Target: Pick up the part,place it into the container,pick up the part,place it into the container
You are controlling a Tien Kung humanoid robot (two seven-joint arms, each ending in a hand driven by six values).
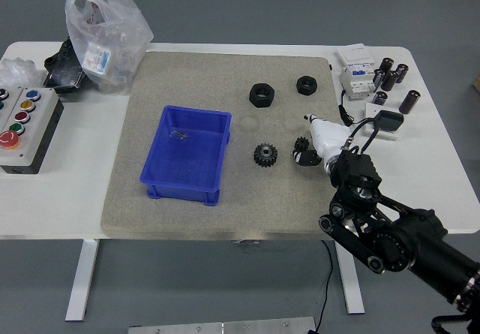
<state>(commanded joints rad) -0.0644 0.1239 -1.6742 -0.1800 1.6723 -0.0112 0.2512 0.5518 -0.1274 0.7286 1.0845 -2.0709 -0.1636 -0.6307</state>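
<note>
A blue plastic container [184, 154] stands on the left part of the grey mat [225, 206]. A small black gear [265, 154] lies on the mat just right of it. Two black hex nuts [262, 94] [307, 84] sit farther back. My right hand [306, 148], white-backed with black fingers [302, 155], hovers low over the mat a few centimetres right of the gear. Its fingers are loosely bent and hold nothing. The black right arm reaches in from the lower right corner.
A grey control box [22, 127] with coloured buttons sits at the left edge. A plastic bag [105, 34] and a black tray [64, 71] lie at the back left. Electrical modules [358, 71] and black cylinders [391, 75] crowd the back right.
</note>
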